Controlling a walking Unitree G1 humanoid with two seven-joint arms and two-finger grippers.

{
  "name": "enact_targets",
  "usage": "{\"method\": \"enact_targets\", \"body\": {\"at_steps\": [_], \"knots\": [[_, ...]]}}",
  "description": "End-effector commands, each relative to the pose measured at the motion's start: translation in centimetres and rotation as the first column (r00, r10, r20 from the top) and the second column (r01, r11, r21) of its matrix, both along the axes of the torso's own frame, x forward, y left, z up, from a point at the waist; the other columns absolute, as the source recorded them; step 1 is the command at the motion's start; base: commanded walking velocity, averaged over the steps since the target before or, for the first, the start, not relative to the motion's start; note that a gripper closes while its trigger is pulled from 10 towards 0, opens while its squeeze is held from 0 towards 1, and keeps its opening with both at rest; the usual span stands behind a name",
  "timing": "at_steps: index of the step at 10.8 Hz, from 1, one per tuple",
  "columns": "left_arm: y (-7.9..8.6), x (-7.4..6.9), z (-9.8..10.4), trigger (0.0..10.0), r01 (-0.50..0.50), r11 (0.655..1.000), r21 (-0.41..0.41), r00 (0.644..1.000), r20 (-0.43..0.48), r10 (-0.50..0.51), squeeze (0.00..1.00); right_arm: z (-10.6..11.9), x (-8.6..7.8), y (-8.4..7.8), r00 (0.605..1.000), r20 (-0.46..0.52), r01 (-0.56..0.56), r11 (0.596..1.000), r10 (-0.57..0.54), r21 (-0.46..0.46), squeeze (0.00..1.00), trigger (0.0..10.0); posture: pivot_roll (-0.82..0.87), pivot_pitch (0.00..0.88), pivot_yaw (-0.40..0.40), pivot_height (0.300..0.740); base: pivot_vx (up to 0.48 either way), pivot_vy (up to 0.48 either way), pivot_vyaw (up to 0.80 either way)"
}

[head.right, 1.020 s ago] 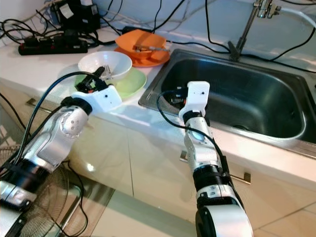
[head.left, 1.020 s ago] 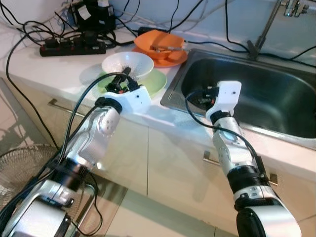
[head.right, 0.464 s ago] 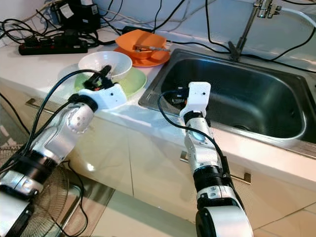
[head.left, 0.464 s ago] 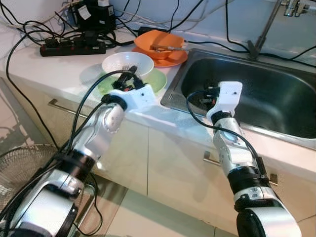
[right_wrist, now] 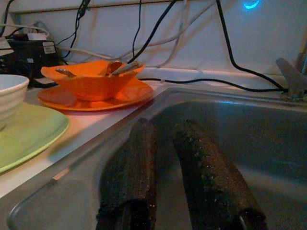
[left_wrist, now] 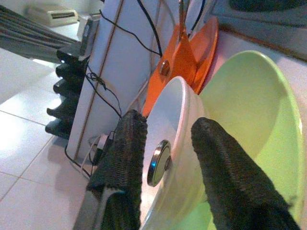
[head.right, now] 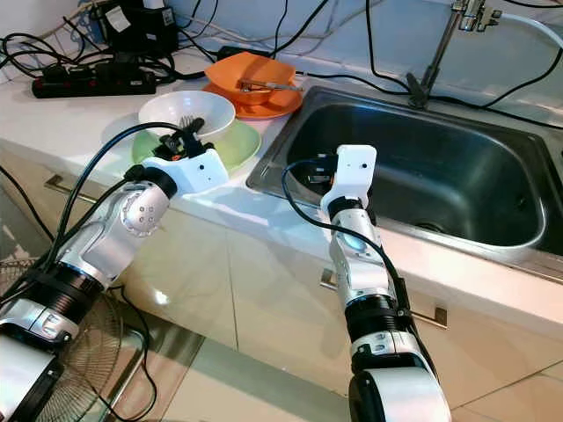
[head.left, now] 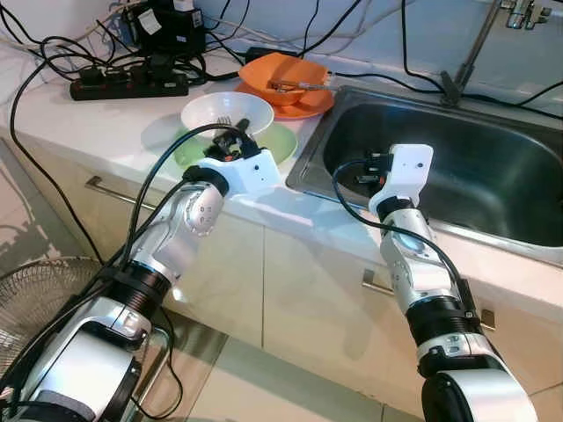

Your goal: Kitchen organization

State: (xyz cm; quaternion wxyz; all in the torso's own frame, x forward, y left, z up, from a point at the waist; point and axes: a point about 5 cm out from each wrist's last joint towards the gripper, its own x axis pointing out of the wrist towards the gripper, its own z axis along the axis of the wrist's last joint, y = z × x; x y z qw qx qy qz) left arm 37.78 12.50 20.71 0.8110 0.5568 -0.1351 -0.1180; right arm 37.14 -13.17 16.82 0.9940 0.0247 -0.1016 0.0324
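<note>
Left gripper at white bowl, fingers apart astride its rim
Bowl sits on green plate on counter; a slipped pinch could tip it. Right gripper over sink, fingers slightly apart

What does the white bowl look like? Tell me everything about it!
The white bowl is round, glossy and looks ceramic, with faint ribs on its outer wall. It stands upright on a green plate on the counter, left of the sink. A fork lies inside it. The left tool is open, one finger on each side of the rim, a round metal piece between them against the rim.
</note>
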Motion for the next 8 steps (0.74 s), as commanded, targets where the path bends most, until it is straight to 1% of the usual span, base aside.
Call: {"method": "enact_targets", "body": {"at_steps": [1, 5, 8], "knots": [[-0.26, 0.18, 0.36, 0.0, 0.008, 1.0, 0.019, 1.0, 0.014, -0.008, 0.0, -0.07, -0.11, -0.19, 1.0, -0.005, 0.009, 1.0, -0.009, 0.015, 0.0, 10.0, 0.1, 0.062, -0.019, 0.74, 0.0, 0.0, 0.0], [-0.3, 0.15, 0.42, 0.0, 0.015, 1.0, 0.018, 1.0, 0.016, -0.015, 0.0, -0.36, -0.13, -0.32, 1.0, -0.019, 0.017, 1.0, -0.017, 0.014, 0.0, 10.0, 0.11, 0.064, -0.019, 0.74, 0.0, 0.0, 0.0], [-0.64, -0.03, 1.09, 0.0, 0.041, 0.999, 0.017, 0.998, 0.053, -0.041, 0.0, -0.42, -0.08, -0.28, 1.0, -0.021, 0.02, 1.0, -0.02, 0.016, 0.0, 10.0, 0.11, 0.06, -0.021, 0.74, 0.0, 0.0, 0.0]]}}
